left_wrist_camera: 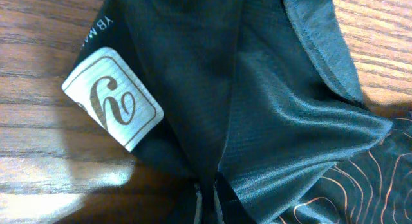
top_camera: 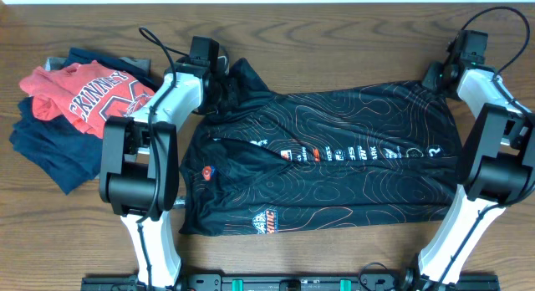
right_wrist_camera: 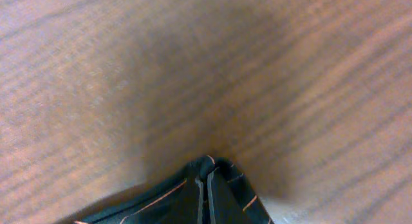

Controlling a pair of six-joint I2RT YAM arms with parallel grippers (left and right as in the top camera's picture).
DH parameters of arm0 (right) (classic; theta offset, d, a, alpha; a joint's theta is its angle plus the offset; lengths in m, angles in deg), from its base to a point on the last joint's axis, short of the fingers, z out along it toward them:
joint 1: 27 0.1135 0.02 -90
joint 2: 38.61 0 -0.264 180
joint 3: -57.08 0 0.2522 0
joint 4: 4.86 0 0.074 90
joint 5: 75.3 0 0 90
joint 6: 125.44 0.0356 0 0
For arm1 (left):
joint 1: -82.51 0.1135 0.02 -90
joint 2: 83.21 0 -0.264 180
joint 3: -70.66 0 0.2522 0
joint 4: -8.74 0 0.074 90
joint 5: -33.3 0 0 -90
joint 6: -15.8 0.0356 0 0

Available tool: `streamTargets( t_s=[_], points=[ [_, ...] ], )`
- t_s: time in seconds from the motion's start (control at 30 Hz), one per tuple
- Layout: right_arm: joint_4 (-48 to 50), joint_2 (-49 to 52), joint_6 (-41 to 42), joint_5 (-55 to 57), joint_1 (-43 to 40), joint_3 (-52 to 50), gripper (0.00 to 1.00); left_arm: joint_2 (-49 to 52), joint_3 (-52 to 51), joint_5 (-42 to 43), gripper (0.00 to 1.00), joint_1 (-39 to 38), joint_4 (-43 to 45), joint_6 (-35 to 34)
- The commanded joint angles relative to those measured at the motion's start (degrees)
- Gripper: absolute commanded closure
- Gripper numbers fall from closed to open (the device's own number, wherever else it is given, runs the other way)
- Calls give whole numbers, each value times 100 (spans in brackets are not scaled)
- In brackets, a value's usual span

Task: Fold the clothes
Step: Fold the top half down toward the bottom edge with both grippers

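Both claws pinched on the far edge of the black garment, and the grips look thin

We see the black garment spread flat across the middle of the tabletop. The left claw is closed on bunched fabric just beside the white label, and the right claw is closed on only the tip of the far right corner. That right pinch is our worry: so little cloth sits between the fingers that a pull toward the near edge could slide it free and drop that side crooked. On the left, the gathered layers may lift together and drag a wrinkle into the fold. If the two arms travel unevenly, the crease skews, and this slick fabric could skid toward the red shirt lying nearby at the left
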Motion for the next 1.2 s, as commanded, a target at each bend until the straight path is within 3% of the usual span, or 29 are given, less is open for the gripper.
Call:
streamTargets(
  t_s=[0.0,0.17,0.4,0.67,0.83,1.17],
  points=[
    [-269,-389,85,221,-203,28,99,-570,-17,74,94,-11,-74,-50],
    [-1106,-1147,83,439,-376,28,99,-1200,-17,72,94,-11,-702,-52],
    [-2903,-2135,13,815,-691,28,99,-1845,-17,72,94,-11,-2243,-52],
    [-4900,-2413,-264,1147,-1102,-42,99,-1908,-103,68,94,-11,-4004,-50],
    [-5257,-2413,-256,1257,-1316,-332,99,-1908,-352,46,94,-11,-4627,79],
    [-4900,-2413,-254,1290,-1370,-1250,99,-1908,-1346,59,94,-17,-4664,74]
  ],
)
